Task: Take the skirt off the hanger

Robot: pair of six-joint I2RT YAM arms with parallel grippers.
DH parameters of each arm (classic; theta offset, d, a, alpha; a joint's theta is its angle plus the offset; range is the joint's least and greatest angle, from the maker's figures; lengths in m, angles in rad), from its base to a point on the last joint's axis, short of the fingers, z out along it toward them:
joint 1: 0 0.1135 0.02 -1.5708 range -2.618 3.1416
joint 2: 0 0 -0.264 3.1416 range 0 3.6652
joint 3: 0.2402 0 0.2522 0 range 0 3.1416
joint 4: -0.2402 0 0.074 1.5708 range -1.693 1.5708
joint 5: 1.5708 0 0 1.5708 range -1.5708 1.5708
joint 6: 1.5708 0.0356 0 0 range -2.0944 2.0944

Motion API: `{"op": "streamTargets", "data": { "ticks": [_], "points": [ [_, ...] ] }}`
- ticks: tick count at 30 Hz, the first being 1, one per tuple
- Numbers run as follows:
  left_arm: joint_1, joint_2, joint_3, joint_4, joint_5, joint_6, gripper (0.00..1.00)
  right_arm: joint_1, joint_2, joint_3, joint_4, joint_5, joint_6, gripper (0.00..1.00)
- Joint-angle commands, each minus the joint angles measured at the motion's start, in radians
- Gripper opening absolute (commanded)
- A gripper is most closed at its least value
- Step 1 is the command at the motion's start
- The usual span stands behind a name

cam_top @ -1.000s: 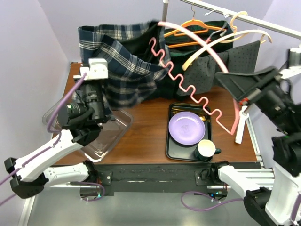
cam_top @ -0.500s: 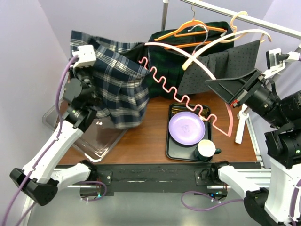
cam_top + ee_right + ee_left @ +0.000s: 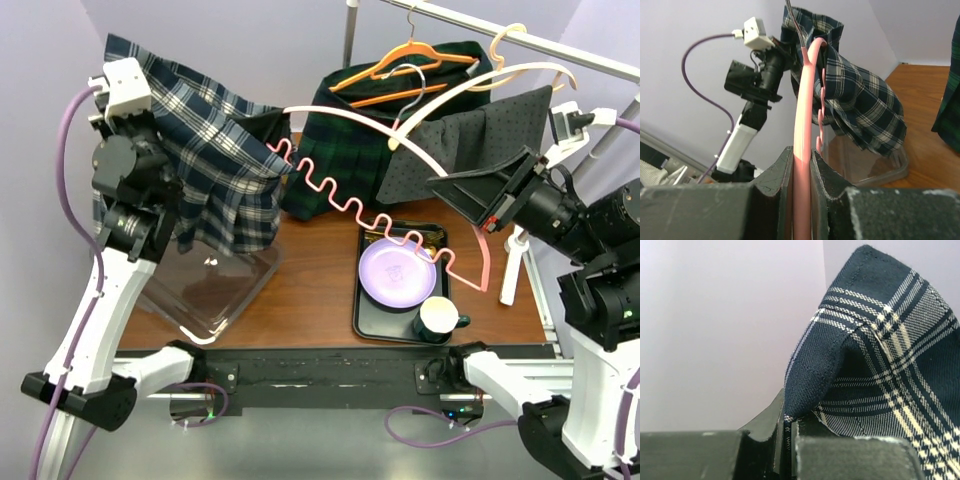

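The skirt (image 3: 215, 165) is navy plaid with white lines. My left gripper (image 3: 107, 103) is shut on its edge and holds it high at the far left, over a clear bin. In the left wrist view the cloth (image 3: 875, 365) rises out of the closed jaws. The pink hanger (image 3: 380, 215) has a wavy bar and stretches across the middle; its left tip still touches the skirt. My right gripper (image 3: 497, 205) is shut on the hanger's right end. In the right wrist view the pink hanger (image 3: 804, 150) runs up between the fingers toward the skirt (image 3: 860, 100).
A clear plastic bin (image 3: 215, 290) sits under the skirt at left. A black tray (image 3: 372, 320) holds a purple plate (image 3: 397, 272) and a dark mug (image 3: 437, 318). At the back a rail (image 3: 520, 38) carries orange and cream hangers, a dark green skirt (image 3: 335, 150) and a grey garment (image 3: 465, 145).
My left gripper has moved the plaid skirt to the left. The pink hanger has swung lower and flatter, and the skirt has slid toward its left tip.
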Motion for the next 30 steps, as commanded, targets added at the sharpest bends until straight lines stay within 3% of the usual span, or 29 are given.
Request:
{"op": "streamTargets", "data": {
  "ticks": [1, 5, 11, 19, 30],
  "points": [
    [0.046, 0.062, 0.083, 0.102, -0.09, 0.109, 0.0, -0.005, -0.04, -0.007, 0.047, -0.053, -0.065, 0.0],
    [0.115, 0.094, 0.057, 0.097, -0.118, 0.074, 0.0, -0.003, -0.065, 0.045, 0.005, 0.074, -0.096, 0.0],
    [0.195, 0.082, 0.063, -0.122, -0.081, -0.15, 0.0, -0.005, -0.083, 0.18, -0.025, 0.29, -0.128, 0.0],
    [0.196, 0.008, 0.158, -0.263, 0.193, -0.32, 0.0, -0.005, -0.097, 0.122, -0.008, 0.255, -0.131, 0.0],
    [0.195, 0.017, 0.414, -0.413, 0.237, -0.329, 0.0, -0.003, -0.106, 0.09, 0.015, 0.245, -0.134, 0.0]
  ]
}}
